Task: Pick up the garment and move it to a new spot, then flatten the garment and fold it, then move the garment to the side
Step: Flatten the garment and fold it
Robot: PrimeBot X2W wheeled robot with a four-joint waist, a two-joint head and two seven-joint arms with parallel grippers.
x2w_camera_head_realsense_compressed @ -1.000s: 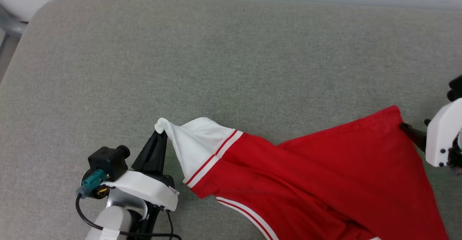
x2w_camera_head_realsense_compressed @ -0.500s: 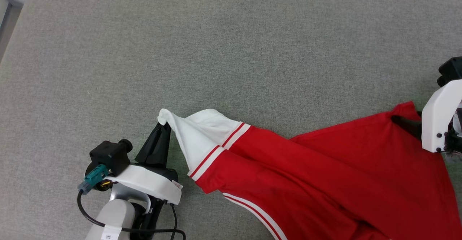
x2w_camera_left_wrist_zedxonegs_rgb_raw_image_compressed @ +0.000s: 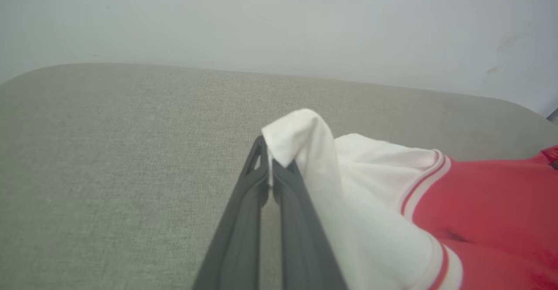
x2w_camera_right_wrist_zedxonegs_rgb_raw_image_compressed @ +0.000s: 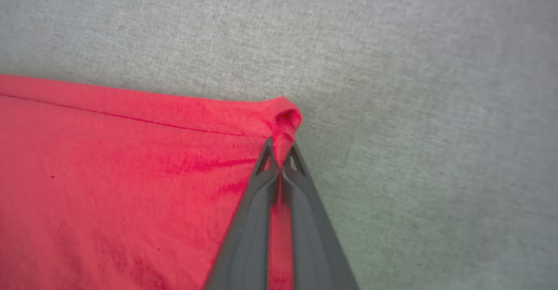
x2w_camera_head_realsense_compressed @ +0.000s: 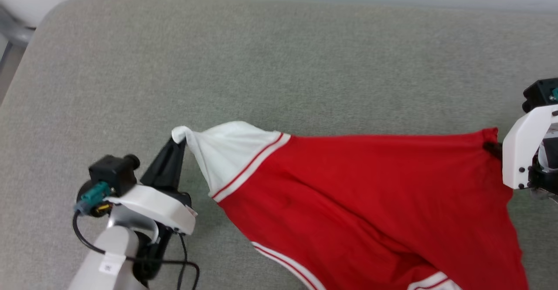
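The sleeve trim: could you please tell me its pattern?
The sleeve trim is red-and-white striped, clearest in the left wrist view.

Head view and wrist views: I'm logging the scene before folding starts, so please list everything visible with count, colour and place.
shirt: one, red with a white sleeve and red-white striped trim, spread over the lower right of the cushion, pulled taut along its upper edge between two pinched corners
cushion: one, grey fabric, under everything
wall: one, pale, behind the cushion's far edge
wrist cameras: two, black, one on each wrist
left hand: one, dark fingers, lower left, shut on the shirt's white tip
right hand: one, dark fingers, right edge of the head view, shut on the shirt's red corner
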